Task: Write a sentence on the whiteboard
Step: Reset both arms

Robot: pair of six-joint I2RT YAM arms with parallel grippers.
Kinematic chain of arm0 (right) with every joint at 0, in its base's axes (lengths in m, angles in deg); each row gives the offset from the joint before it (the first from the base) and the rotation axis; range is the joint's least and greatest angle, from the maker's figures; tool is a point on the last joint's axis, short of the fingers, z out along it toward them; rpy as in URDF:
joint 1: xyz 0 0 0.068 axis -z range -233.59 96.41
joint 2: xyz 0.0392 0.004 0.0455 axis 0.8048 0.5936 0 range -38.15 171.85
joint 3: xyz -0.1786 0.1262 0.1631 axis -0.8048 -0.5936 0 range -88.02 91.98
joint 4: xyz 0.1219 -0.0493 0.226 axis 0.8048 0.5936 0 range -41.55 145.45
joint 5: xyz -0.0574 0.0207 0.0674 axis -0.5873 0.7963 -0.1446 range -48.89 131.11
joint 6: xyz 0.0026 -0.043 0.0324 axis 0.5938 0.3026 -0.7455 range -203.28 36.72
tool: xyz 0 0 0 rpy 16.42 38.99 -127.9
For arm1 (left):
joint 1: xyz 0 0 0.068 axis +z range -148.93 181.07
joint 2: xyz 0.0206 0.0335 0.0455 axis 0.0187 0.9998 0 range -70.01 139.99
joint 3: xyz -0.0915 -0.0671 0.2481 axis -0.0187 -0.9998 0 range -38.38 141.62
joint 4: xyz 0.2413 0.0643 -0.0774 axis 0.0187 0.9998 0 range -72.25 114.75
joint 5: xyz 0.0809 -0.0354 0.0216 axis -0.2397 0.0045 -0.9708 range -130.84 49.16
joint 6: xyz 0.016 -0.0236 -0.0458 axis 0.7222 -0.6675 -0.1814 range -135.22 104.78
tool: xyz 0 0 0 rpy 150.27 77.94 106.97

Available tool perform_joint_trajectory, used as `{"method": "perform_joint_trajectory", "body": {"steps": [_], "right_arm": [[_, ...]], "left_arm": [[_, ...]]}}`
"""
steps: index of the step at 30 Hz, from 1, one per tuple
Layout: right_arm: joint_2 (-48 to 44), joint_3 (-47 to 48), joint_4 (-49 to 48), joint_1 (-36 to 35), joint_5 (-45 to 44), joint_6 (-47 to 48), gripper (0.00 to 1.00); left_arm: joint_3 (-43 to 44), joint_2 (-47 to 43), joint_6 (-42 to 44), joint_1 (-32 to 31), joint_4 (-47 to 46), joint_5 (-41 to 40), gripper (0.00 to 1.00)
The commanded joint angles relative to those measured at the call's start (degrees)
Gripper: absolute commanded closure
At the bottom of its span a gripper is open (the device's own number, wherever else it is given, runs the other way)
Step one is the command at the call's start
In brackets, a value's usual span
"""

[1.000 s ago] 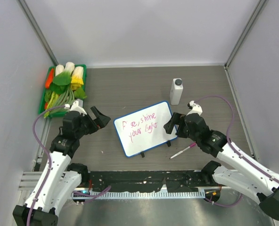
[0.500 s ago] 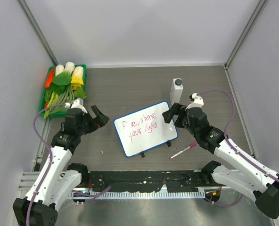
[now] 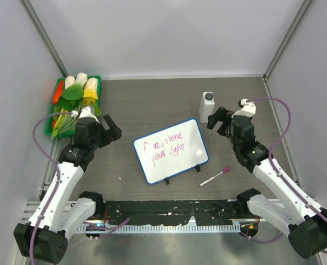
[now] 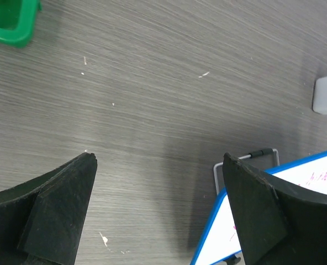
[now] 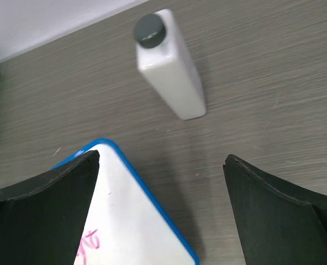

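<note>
The whiteboard [image 3: 191, 138], white with a blue rim, lies tilted on the table's middle. The sentence [image 3: 162, 147] stands on it in pink, in two lines. Its corner shows in the left wrist view [image 4: 318, 171] and the right wrist view [image 5: 125, 210]. A pink marker [image 3: 215, 176] lies on the table right of the board. My left gripper [image 3: 112, 128] is open and empty, left of the board. My right gripper [image 3: 216, 118] is open and empty, above the table beside the board's far right corner.
A white bottle [image 3: 206, 107] with a grey cap stands behind the board, close to my right gripper; it also shows in the right wrist view [image 5: 172, 72]. A green tray [image 3: 59, 84] of vegetables sits at the far left. Grey walls close in three sides.
My right gripper has lifted off the board's right edge and moved back and right, toward the bottle. My left gripper has drawn back left and farther from the board.
</note>
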Motion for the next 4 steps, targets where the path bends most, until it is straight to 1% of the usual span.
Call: {"method": "perform_joint_trajectory", "body": {"steps": [1,4], "right_arm": [[1.09,2.03,-2.08,5.1,-0.88,5.3,0.01],[1.71,0.01,-1.9,10.8,-0.8,6.01,0.0]], "left_arm": [[1.16,-1.24,2.74,0.08,-4.91,-4.97,0.0],[-0.6,-1.33,2.74,0.08,-6.94,-11.02,0.0]]}}
